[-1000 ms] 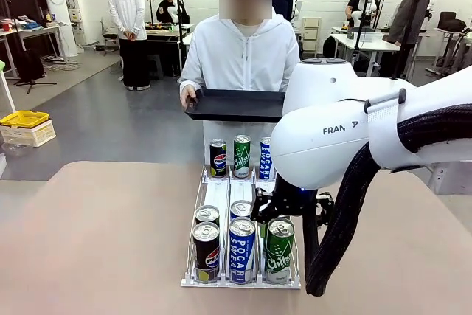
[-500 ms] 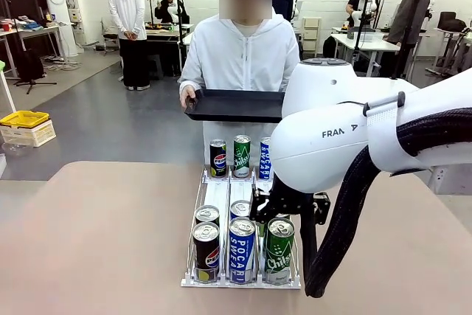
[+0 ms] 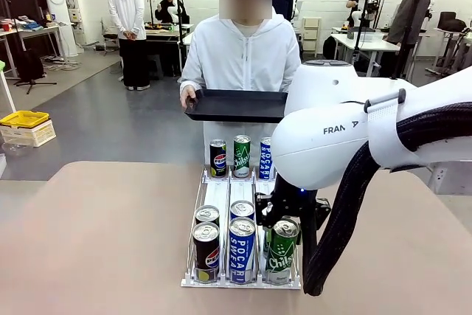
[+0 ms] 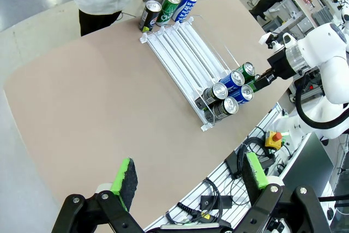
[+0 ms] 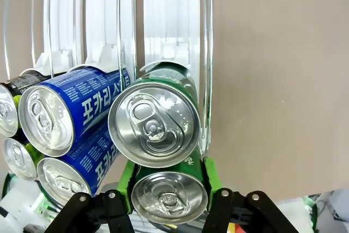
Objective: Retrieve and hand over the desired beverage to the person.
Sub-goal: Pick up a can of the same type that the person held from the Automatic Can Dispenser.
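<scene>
my right pincer (image 3: 282, 225) has just snapped shut on the front green can (image 3: 279, 256), lower centre-right of the frame. it now tilts in the rack (image 3: 217, 193), so i judge the grasp took. left pincer (image 4: 190, 174) wide open, empty. person (image 3: 240, 57) waits upper centre with tray (image 3: 236, 105).

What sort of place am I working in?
Probably a robotics lab: a drinks rack on a table, more work benches across the grey floor, and an emergency stop button beside the table.
</scene>
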`<state>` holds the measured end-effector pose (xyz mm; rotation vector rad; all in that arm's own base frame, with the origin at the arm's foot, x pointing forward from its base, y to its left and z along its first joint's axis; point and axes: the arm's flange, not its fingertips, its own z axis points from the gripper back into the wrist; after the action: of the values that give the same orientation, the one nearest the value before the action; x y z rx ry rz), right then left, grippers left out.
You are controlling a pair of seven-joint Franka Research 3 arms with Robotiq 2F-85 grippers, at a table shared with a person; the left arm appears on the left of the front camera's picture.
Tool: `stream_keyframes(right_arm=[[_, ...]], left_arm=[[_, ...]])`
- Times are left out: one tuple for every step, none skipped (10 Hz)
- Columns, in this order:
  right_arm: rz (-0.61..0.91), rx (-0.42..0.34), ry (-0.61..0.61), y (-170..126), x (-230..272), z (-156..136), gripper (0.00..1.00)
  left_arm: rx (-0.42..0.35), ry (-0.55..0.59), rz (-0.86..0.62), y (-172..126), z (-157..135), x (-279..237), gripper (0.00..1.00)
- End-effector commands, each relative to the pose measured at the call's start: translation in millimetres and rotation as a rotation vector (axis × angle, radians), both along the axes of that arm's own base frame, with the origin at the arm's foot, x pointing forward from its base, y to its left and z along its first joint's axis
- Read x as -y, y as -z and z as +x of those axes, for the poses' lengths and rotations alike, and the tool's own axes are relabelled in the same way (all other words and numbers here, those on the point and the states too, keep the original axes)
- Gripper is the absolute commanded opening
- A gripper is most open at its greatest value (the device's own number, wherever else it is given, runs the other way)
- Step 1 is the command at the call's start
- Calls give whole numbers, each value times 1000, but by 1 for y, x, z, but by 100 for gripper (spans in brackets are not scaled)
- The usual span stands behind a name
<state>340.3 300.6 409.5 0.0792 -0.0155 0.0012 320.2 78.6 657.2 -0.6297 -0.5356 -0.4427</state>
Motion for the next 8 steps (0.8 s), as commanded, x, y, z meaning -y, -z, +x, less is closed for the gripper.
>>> stream_keyframes(right_arm=[[10,-49,-5,5,0,-1,0],[9,-51,-4,4,0,-1,0],[10,-52,-1,-3,-2,-3,0],[2,-50,16,-15,-4,-5,0],[-18,-56,-23,-52,-13,-11,0],[-33,-58,-41,-84,-19,-13,0],[-27,-67,-54,-125,-23,-11,0],[-29,-68,-43,-167,-26,-7,0]], left_arm=[[14,21,-12,-1,0,-1,100],[14,21,-12,-1,0,-1,100],[14,21,-12,-1,0,-1,100],[14,21,-12,-1,0,-1,100],[14,21,-12,-1,0,-1,100],[14,21,-12,-1,0,-1,100],[14,21,-12,-1,0,-1,100],[14,21,-12,-1,0,-1,100]])
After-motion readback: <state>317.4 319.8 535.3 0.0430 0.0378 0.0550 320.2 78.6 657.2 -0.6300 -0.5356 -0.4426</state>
